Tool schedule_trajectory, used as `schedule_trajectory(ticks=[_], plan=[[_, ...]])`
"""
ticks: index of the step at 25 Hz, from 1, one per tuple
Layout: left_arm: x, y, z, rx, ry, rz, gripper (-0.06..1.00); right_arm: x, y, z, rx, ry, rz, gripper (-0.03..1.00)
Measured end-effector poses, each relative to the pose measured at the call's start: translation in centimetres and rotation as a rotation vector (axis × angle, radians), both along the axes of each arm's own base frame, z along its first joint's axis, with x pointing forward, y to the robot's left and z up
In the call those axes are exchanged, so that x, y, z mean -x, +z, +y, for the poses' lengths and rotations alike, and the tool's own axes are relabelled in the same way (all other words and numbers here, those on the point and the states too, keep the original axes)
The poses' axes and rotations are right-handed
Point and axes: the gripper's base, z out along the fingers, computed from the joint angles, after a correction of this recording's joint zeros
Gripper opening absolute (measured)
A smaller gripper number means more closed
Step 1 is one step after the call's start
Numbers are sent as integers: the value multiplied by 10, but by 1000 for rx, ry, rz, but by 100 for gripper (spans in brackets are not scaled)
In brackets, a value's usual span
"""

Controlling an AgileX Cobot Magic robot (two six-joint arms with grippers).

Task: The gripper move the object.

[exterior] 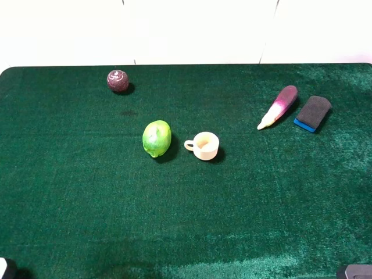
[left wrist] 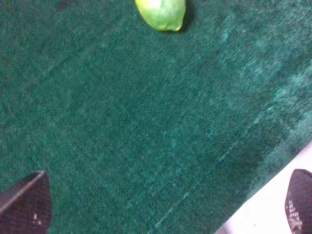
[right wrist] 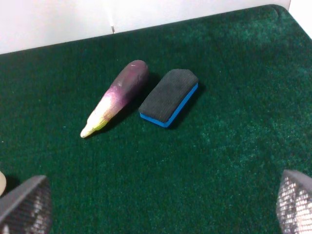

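Note:
The cream cup [exterior: 203, 145], handle pointing left and pale orange inside, stands upright on the green cloth near the middle, just right of the green fruit [exterior: 156, 138]. A sliver of the cup's rim shows at the edge of the right wrist view [right wrist: 1, 183]. My left gripper [left wrist: 163, 204] is open and empty over the cloth's near edge, well short of the green fruit [left wrist: 161, 12]. My right gripper [right wrist: 160, 204] is open and empty, high over the cloth to the right of the cup. Only small parts of the arms show at the bottom corners of the high view.
A dark maroon ball [exterior: 117, 81] lies at the back left. A purple and white eggplant [exterior: 279, 106] and a black eraser with a blue base [exterior: 313, 113] lie at the back right, and both also show in the right wrist view, eggplant [right wrist: 117, 97] and eraser [right wrist: 169, 96].

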Motion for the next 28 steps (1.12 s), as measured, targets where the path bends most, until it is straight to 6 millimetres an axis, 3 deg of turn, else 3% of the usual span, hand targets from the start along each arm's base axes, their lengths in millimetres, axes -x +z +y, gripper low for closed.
schedule_trajectory(ticks=[13,20,28], plan=[[36,-52,50,41,409,-110,97,0,0,0,0,0,0,69],[54,-70,54,66,482,-276,97,0,0,0,0,0,0,69],[72,-71,51,151,476,-377,97,0,0,0,0,0,0,69]])
